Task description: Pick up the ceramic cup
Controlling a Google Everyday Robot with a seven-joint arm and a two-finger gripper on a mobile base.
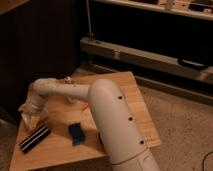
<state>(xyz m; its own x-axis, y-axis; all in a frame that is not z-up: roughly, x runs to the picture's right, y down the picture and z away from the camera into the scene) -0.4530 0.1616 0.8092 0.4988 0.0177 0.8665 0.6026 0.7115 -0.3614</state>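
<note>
**White arm over a wooden table, tool low at the left edge**

Your robot's white arm (115,125) comes in from the lower right, bends, and runs leftward above the wooden table (132,92). The tool (28,114) is at the end of the arm, low over the table's left edge and pointing downward. It reads only as a pale, cream-toned mass there, so you cannot tell how far it is open or whether it has hold of anything.

The ceramic cup (66,79) appears to be the small pale rounded shape peeking over the top of the horizontal arm link, toward the far side of the table. The arm hides most of it, so that reading is uncertain. It sits well apart from the tool.

On the near side, a blue sponge (76,134) lies flat just beside the thick arm link. To its left, near the front-left corner and just below the tool, lies a dark elongated object (34,138) with a pale stripe along it. You cannot make out what it is.
</note>
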